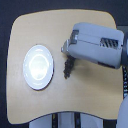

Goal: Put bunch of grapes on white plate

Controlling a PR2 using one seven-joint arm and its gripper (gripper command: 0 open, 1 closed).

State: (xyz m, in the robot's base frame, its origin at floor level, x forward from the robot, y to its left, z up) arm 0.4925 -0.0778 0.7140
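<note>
Gripper (pixel 66 54) over the bunch of grapes (pixel 67 68), opening indiscernible, white plate (pixel 38 66) apart on wooden table (pixel 30 30)

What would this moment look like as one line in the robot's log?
plate: bare, on table | grapes: on table, off plate, at arm's tip | gripper: state unclear
</note>
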